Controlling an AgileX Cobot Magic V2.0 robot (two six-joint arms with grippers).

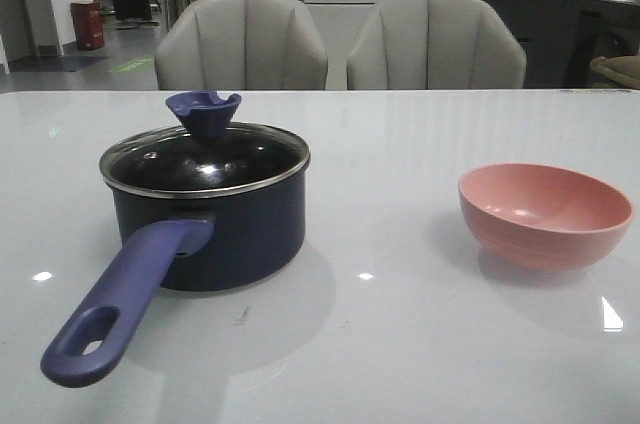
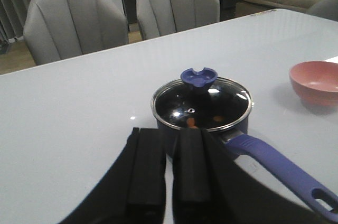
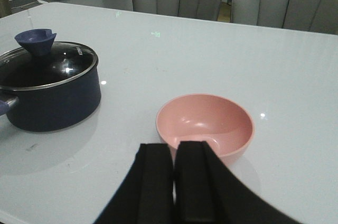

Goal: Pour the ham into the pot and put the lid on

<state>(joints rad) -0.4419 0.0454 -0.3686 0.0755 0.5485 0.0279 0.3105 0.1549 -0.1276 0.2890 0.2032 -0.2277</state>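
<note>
Glass lid (image 1: 205,158) seated on pot (image 1: 210,229), ham (image 2: 192,123) inside, pink bowl (image 3: 205,124) empty; both jaws clenched on nothing; task appears complete.

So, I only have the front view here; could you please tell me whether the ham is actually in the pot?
Observer: Yes. The left wrist view shows orange ham chunks through the glass lid, inside the pot.
Operator: Thank you. Is anything left in the pink bowl?
Observer: No. The right wrist view looks down into the pink bowl, and it is empty.
Operator: And the grippers, which I cannot see?
Observer: The left gripper and the right gripper are both shut, holding nothing.
</note>
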